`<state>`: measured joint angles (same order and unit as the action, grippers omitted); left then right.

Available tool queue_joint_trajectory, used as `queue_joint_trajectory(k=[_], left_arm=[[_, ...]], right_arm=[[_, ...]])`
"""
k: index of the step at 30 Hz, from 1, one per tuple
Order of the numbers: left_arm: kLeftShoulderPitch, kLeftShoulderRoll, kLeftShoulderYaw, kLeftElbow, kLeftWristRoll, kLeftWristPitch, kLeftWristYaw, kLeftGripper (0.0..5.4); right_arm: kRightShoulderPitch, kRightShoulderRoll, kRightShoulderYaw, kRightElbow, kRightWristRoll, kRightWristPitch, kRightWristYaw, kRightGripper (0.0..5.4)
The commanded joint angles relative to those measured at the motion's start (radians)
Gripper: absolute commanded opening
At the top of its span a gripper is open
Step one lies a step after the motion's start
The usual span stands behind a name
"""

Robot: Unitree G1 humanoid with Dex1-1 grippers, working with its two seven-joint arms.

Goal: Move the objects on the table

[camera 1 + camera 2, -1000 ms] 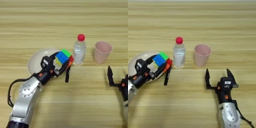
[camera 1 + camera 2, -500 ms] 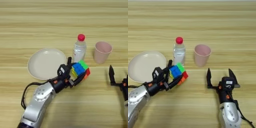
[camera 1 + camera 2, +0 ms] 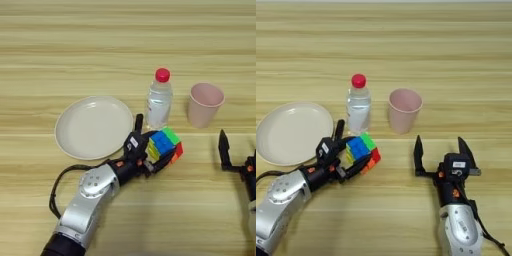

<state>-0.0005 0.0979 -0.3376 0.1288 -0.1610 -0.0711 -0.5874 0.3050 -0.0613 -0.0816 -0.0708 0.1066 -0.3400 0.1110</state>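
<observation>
Left eye view: the puzzle cube point(image 3: 164, 144) is pinched in the left claw point(image 3: 150, 155), just in front of the bottle point(image 3: 159, 100), right of the plate point(image 3: 94, 127); whether it touches the bench point(image 3: 60, 50) is unclear.

Right eye view: the right claw point(image 3: 440, 149) is seen spread wide, below the pink cup point(image 3: 404, 110).

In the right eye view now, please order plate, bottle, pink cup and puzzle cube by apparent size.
1. plate
2. bottle
3. pink cup
4. puzzle cube, held by the left gripper

Bottle and cup look close.
</observation>
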Motion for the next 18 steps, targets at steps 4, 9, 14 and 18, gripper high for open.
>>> queue_joint_trajectory(k=[4, 9, 14, 18], left_arm=[[0.004, 0.002, -0.016, -0.005, 0.034, 0.010, 0.007, 3.97], [0.021, 0.011, -0.022, -0.061, 0.046, 0.024, 0.017, 4.43], [0.034, 0.018, -0.016, -0.110, 0.045, 0.040, 0.025, 4.92], [0.040, 0.020, -0.010, -0.140, 0.041, 0.050, 0.035, 5.21]], right_arm=[[-0.005, 0.004, -0.003, -0.005, 0.001, 0.011, -0.005, 5.40], [-0.006, 0.005, -0.001, -0.002, 0.001, 0.012, -0.003, 5.40], [-0.007, 0.005, 0.001, 0.002, 0.000, 0.012, -0.002, 5.40], [-0.007, 0.005, 0.002, 0.003, 0.000, 0.011, -0.001, 5.40]])
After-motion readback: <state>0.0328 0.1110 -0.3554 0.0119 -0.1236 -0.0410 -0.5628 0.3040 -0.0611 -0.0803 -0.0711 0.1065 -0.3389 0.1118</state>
